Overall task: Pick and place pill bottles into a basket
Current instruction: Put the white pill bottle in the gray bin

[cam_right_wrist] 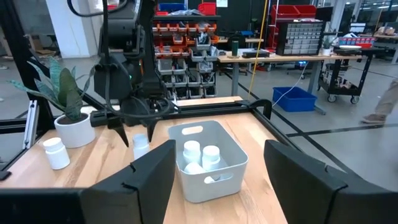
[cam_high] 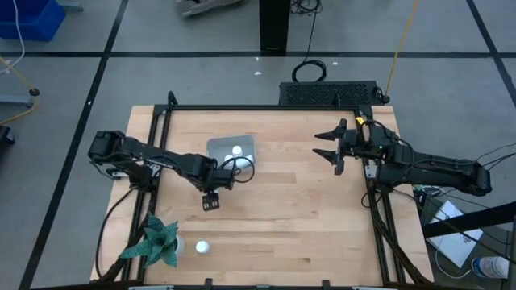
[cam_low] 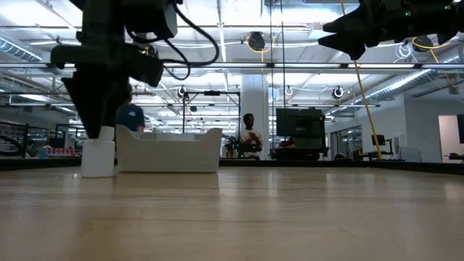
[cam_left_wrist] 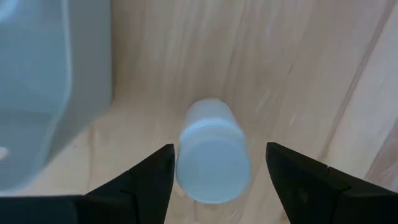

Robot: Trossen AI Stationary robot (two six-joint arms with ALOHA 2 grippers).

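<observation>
— Right under the left wrist camera stands one pill bottle [cam_left_wrist: 213, 158], upright on the bench [cam_high: 282, 209], its cap between the two fingers [cam_left_wrist: 146, 186] of the left claw [cam_high: 210, 200]. Has the claw got it?

— No. The fingers are spread wide with a gap on each side of the cap; nothing is gripped. The basket [cam_right_wrist: 208, 163] sits just beside that claw.

— What's in the basket?

— Pill bottles [cam_right_wrist: 202, 152]; at least two white caps show clearly from the right wrist.

— Any bottles elsewhere?

— One more bottle [cam_high: 202, 246] stands well away from the left claw, near the potted plant [cam_high: 155, 242] at the bench's edge.

— And the right claw [cam_high: 335, 147]?

— Raised above the bench, well apart from the basket, fingers wide open and empty.
</observation>
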